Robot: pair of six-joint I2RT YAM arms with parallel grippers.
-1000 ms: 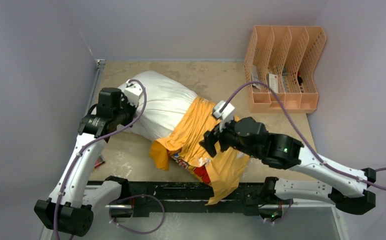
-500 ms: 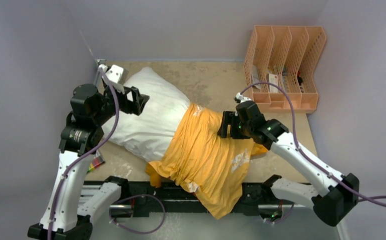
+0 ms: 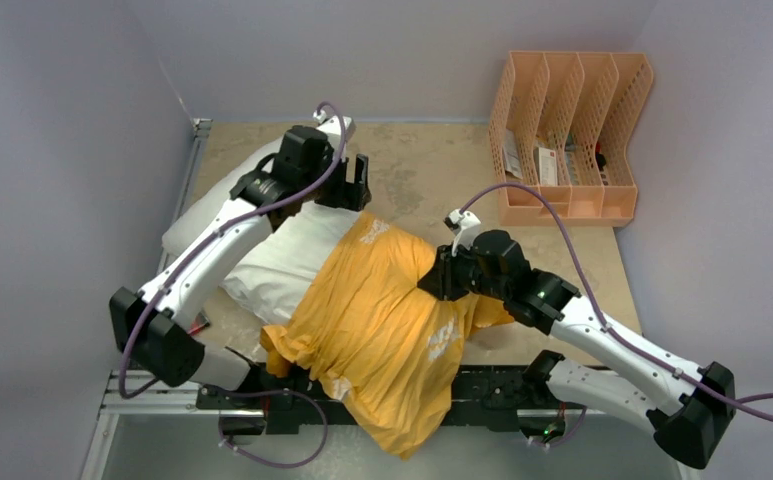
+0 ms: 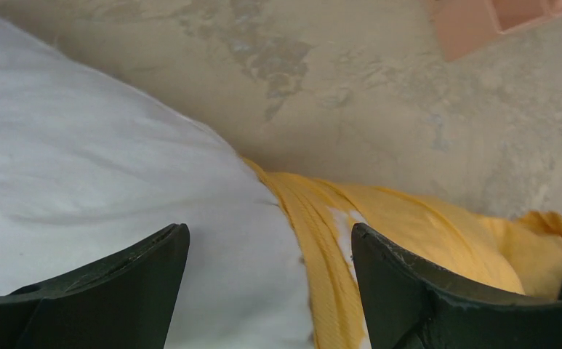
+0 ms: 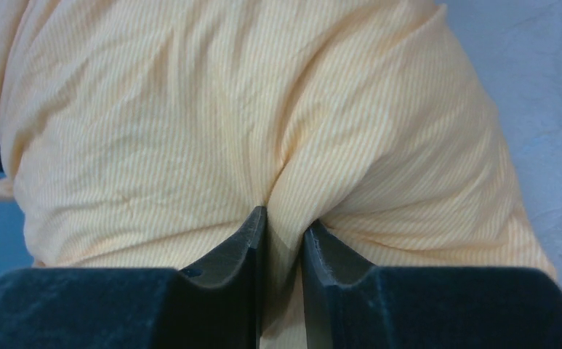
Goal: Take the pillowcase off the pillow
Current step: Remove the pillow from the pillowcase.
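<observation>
1. The pillow point(image 3: 262, 270) is big, white and soft. It lies slanted on the table point(image 3: 562, 260), from the left edge toward the middle.
2. The pillowcase point(image 3: 372, 320) is orange-yellow. It covers the part of the pillow closest to the near edge. The far left part of the pillow is bare.
3. The loose end of the pillowcase hangs down over the near edge of the table, between the two arm bases.
4. Small white letters show on the pillowcase in two spots.
5. The left gripper point(image 3: 354, 185) has its fingers spread wide and holds nothing. It hangs over the far side of the pillow. There the bunched edge of the pillowcase meets the bare white pillow.
6. The right gripper point(image 3: 440, 275) is squeezed tight on a fold of the pillowcase. The cloth puckers up between its two fingers. This pinch is on the right side of the pillow, near the middle of the table.
7. A peach organiser point(image 3: 567, 135) stands in the far right corner, well apart from the pillow.
</observation>
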